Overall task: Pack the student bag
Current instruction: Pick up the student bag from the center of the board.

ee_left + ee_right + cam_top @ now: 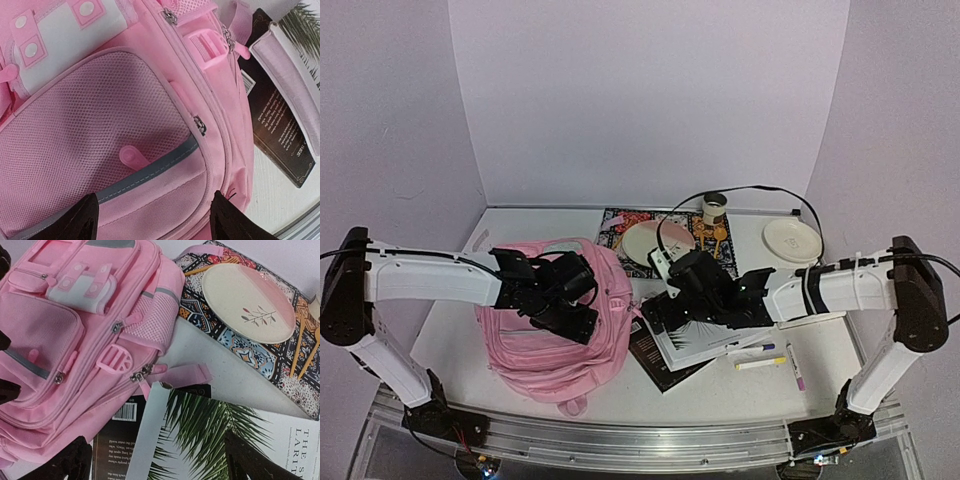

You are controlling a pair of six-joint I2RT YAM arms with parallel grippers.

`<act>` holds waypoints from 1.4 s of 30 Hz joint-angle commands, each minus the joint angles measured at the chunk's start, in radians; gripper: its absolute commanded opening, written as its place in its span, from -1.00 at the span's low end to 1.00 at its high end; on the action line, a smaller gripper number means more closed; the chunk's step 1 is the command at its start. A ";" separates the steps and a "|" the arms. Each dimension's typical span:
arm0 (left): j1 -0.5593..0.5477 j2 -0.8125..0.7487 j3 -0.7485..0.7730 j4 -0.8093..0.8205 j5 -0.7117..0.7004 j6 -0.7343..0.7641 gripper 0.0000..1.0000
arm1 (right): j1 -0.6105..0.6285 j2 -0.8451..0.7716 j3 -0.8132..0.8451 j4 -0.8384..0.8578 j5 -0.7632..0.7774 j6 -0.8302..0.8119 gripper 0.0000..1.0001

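With twelve o'clock at the far wall, the left gripper (152, 223) hangs over the table's eight o'clock. Its black claw is spread wide with nothing in it, poised just above the mesh front pocket, probably to find a zip pull or a fold of fabric.

Under it lies the student bag (535, 345), a large soft pink fabric backpack lying flat on the white table (450, 330), front face up. It looks slack and barely filled. A white patch with pink snap tabs (75, 287) sits near its top, a grey band crosses the mesh pocket, and a pink buckle (116, 359) lies beside the zips. Every zip I can see looks closed, so it likely needs opening before anything goes in.

At the bag's four o'clock a thin black paperback book (660, 368) touches its edge. Partly on that lies a white hardback book with a palm-leaf cover (200, 425), and the right gripper (160, 462) straddles this one, its claw fully parted and no grip to be seen, apparently lining up to lift it.

At one o'clock a patterned placemat (620, 222) holds a cream plate (650, 243), and loose marker pens (760, 362) lie at four o'clock.
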 commanded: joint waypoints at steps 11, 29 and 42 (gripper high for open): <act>-0.088 0.238 0.170 -0.089 -0.217 -0.013 0.40 | 0.000 -0.049 -0.017 -0.025 0.041 0.021 0.91; -0.088 0.033 0.173 -0.152 -0.188 -0.030 -1.00 | -0.003 -0.029 0.020 0.002 -0.005 -0.029 0.84; -0.087 -0.147 0.171 -0.186 -0.198 -0.045 -1.00 | -0.074 0.018 0.033 0.120 -0.355 -0.078 0.27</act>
